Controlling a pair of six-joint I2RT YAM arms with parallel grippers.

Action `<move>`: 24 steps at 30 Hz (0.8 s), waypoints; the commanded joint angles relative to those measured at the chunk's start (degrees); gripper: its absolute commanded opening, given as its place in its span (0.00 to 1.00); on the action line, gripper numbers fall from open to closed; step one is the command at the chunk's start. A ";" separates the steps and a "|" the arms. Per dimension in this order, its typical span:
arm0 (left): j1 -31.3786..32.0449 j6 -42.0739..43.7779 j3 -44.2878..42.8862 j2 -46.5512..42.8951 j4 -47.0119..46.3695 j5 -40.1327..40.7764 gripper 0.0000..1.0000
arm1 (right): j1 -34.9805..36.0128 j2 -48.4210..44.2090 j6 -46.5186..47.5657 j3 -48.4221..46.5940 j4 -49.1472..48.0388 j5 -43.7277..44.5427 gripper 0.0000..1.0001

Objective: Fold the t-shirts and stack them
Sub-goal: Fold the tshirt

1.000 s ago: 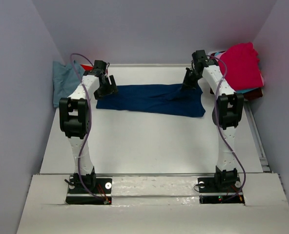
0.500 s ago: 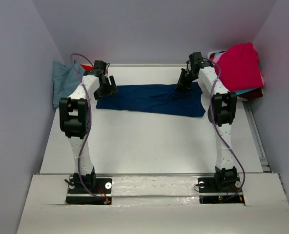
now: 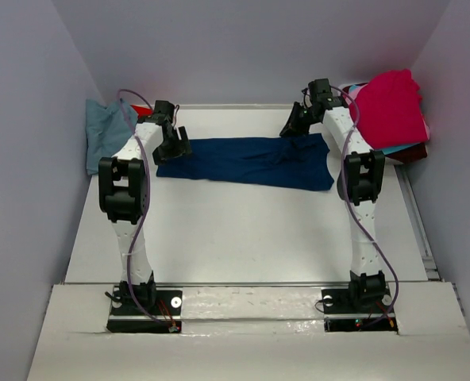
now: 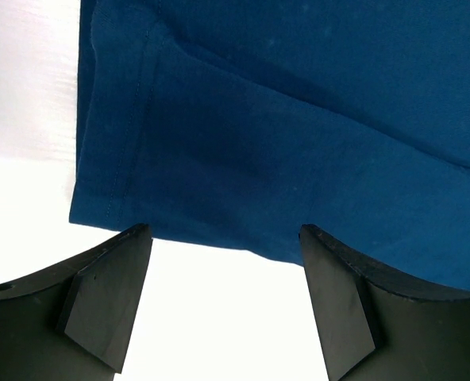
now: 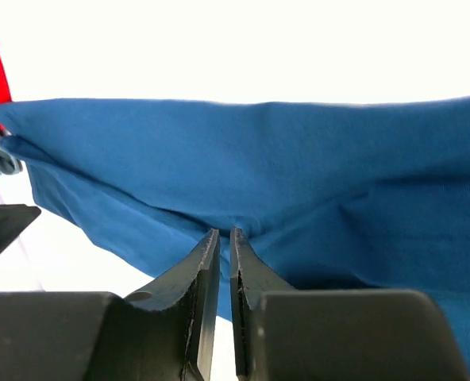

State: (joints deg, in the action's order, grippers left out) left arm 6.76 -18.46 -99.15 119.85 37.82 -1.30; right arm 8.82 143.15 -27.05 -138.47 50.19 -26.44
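Observation:
A navy t-shirt [image 3: 243,161] lies across the back of the table as a long folded strip. My left gripper [image 3: 175,149] hovers at its left end, open and holding nothing. In the left wrist view the shirt's hemmed corner [image 4: 219,159] lies just beyond that gripper [image 4: 223,262]. My right gripper [image 3: 292,127] is at the strip's far edge near the right end. Its jaws stand a sliver apart on a puckered bit of the blue cloth [image 5: 298,159] at the tips of the gripper [image 5: 225,232].
A heap of t-shirts with a magenta one [image 3: 390,107] on top sits at the back right corner. A dusty blue-grey t-shirt [image 3: 104,131] lies bunched at the back left against the wall, with a red scrap [image 3: 142,109] beside it. Walls close in on both sides.
My right gripper has moved back and to the left along the shirt's far edge, and its jaws have parted slightly. The left arm has barely moved.

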 commanded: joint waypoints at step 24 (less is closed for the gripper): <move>0.62 0.53 -2.71 0.38 1.02 -0.19 0.86 | -0.03 -19.04 2.62 19.20 -4.23 15.26 0.54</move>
State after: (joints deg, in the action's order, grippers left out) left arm 6.94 -18.28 -99.26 120.29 38.65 -1.37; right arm 8.82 130.72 -25.61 -121.51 47.53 -16.82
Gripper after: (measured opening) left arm 0.865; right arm 0.538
